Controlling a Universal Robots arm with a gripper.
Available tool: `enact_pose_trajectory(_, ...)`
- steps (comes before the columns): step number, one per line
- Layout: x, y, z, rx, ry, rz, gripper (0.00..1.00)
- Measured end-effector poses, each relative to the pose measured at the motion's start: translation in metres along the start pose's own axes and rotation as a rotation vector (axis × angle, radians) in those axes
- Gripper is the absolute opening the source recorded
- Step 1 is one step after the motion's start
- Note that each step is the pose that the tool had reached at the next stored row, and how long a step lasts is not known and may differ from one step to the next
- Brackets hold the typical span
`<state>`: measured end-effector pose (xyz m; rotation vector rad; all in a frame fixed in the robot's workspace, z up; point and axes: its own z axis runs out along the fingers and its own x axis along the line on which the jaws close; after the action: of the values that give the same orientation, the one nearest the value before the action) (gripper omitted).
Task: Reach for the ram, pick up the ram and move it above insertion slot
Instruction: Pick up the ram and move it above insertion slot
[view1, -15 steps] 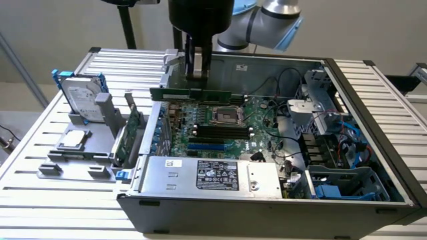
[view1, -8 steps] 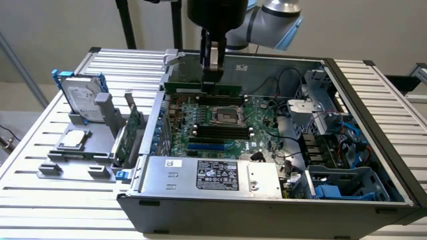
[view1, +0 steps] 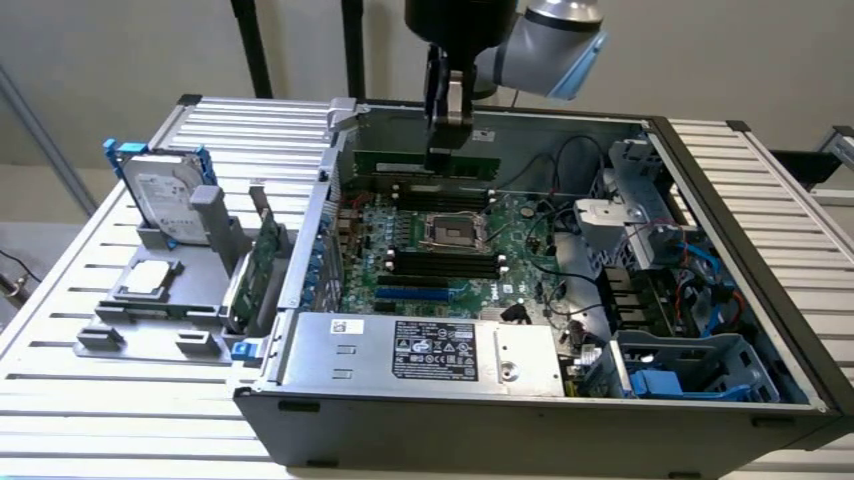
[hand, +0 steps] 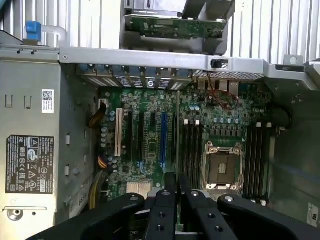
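I count one arm and one claw (view1: 449, 150), hanging at about 12 o'clock over the open computer case (view1: 747, 300). The claw is clamped on the ram (view1: 424, 161), a long green stick held level just above the motherboard (view1: 447, 250), over the memory slots beside the CPU socket (view1: 451, 232). From the wrist camera the two black fingers (hand: 167, 210) sit close together with the ram (hand: 178, 135) seen edge-on as a thin line running out between them, over the slots next to the socket (hand: 222, 167).

Inside the case I see one motherboard, one grey power supply (view1: 420, 350) at 6 o'clock with one dark label (view1: 434, 352) and one small white sticker; the print is too small for me to read. A blue drive cage (view1: 694, 370) sits at 4 o'clock, with black cables (view1: 574, 290) near it.

Outside the case, at 9 o'clock on the slatted surface (view1: 80, 400), a grey holder (view1: 167, 300) carries one hard drive (view1: 167, 195) standing upright, one CPU (view1: 147, 278) lying flat, and one wider green expansion card (view1: 254, 275) on edge just beside the case wall.
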<state>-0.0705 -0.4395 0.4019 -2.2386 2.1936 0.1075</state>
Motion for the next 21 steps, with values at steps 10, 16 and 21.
enact_pose_trajectory(10,-0.037,-0.0168,0.0067,-0.0003,0.0152,0.001,0.13)
enact_pose_trajectory(16,-0.052,-0.0248,0.0099,-0.0002,0.0228,0.001,0.13)
enact_pose_trajectory(21,-0.055,-0.0265,0.0122,0.0108,0.0239,0.002,0.13)
